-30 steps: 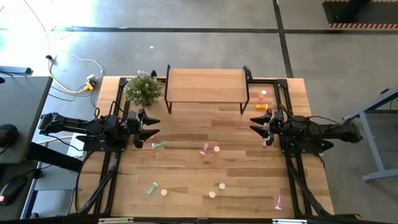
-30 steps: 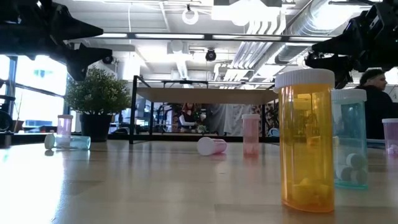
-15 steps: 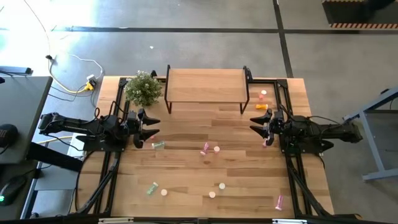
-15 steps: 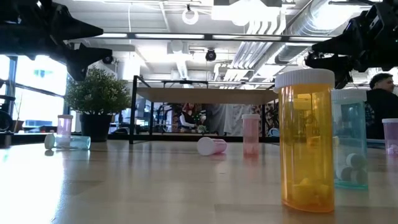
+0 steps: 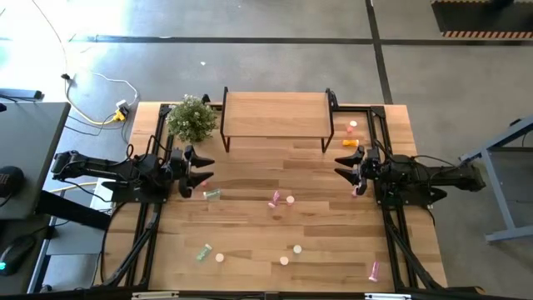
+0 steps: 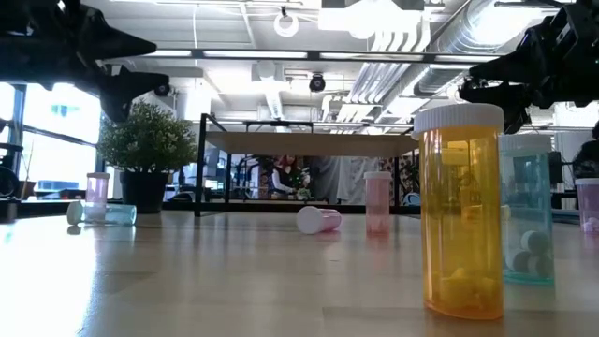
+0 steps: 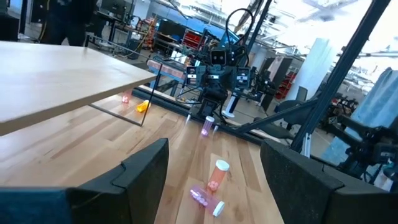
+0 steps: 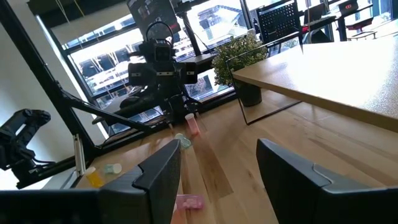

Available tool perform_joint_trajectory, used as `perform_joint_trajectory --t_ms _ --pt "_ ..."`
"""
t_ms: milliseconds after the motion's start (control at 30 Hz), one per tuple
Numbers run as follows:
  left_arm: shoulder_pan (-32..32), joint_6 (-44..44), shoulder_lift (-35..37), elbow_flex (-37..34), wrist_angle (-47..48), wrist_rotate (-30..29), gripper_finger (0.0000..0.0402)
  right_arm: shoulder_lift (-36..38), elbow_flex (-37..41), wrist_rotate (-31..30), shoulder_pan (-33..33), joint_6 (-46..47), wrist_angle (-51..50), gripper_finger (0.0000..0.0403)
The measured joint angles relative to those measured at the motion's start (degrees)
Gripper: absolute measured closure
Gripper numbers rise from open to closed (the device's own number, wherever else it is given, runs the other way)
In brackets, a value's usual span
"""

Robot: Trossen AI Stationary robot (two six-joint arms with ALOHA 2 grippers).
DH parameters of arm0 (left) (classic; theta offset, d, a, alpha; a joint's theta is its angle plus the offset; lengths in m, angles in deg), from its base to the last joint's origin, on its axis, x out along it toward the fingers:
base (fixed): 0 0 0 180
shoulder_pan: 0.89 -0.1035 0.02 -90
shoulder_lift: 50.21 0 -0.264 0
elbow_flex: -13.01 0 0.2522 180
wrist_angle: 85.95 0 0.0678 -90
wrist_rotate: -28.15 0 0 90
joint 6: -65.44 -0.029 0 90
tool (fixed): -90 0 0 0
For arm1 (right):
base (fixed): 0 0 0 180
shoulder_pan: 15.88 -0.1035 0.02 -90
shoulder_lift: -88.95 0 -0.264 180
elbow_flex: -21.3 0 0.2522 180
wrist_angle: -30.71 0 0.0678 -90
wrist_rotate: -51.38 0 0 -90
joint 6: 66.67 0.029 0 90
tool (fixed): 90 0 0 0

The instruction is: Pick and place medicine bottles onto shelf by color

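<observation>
The light-wood shelf (image 5: 275, 115) stands on black legs at the table's far middle and has nothing on top. Small bottles are scattered on the table: a pale green one lying down (image 5: 212, 194), two pink ones (image 5: 274, 199) at the middle, an orange one (image 5: 351, 142) and a pink one (image 5: 353, 127) right of the shelf, and several more near the front edge (image 5: 284, 261). My left gripper (image 5: 206, 169) is open and empty, above the table just left of the green bottle. My right gripper (image 5: 338, 166) is open and empty, close to a pink bottle (image 5: 356, 191).
A potted plant (image 5: 191, 118) stands on the table left of the shelf. In the low view an orange bottle (image 6: 459, 220) and a teal one (image 6: 527, 220) stand upright close to the camera. Black frame rails (image 5: 387, 208) run along both table sides.
Both arms have kept still and no bottle has moved. A person in the room behind the table, at the right of the low view, has moved away toward the right.
</observation>
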Motion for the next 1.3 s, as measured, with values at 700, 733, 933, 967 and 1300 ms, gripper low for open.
perform_joint_trajectory --t_ms 700,733,933,967,1300 --pt "-0.02 8.07 0.0 5.49 -0.4 -5.13 0.0158 0.0 -0.01 0.0 0.0 0.01 0.0 0.0201" --pt "-0.02 7.02 0.0 7.53 1.95 -4.0 0.0158 0.0 0.0 0.0 0.0 0.04 0.0 0.0201" --pt "0.02 2.93 -2.75 22.89 33.58 -0.97 0.0158 0.02 -0.01 0.0 0.02 0.1 0.0 0.0201" --pt "0.02 2.64 -3.5 25.11 38.13 -0.99 0.0158 0.02 0.0 0.0 0.0 0.12 0.0 0.0201" --pt "0.0 3.19 -10.3 31.1 55.72 -2.3 0.0158 0.02 0.0 0.0 0.01 0.12 0.0 0.0201"
